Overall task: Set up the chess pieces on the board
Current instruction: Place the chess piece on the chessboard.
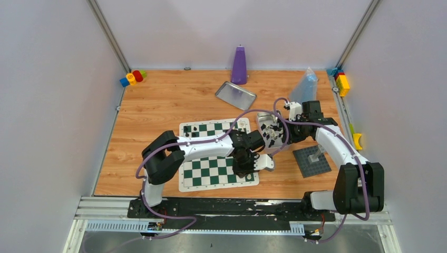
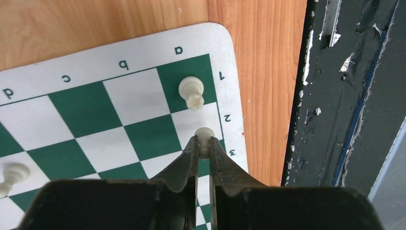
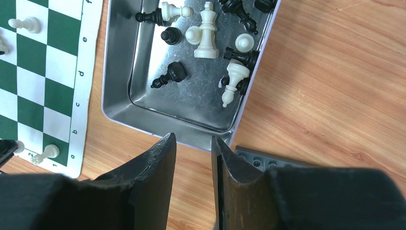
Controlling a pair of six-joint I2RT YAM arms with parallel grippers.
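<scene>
- Top view: your left end effector (image 1: 246, 159) is out over the near right corner of the board (image 1: 211, 169), so the left arm owns that corner. The right end effector (image 1: 280, 133) hangs over by the tray (image 1: 262, 120) just off the board's right edge, so it's the nearer one for the loose chess pieces (image 1: 271, 134). You can't read either grip from up here.
- Left wrist view: the fingers are clamped on a cream pawn (image 2: 205, 133), one on each side of its neck. The pawn stands upright, right at the fingertips, over the white a2 square. A cream rook (image 2: 191, 91) sits on a1, one square further out along the finger line. I'd say letting go is the next move, and it hinges on the pawn's base being flat on a2. The base shows just past the fingertips, but you can't tell if it touches.
- Right wrist view: the fingers are apart with nothing between them, over bare counter (image 3: 306, 96). The tray is straight ahead of the tips. Black and cream pieces are heaped at its far end, and several look tipped over with their long axes pointing different ways.
</scene>
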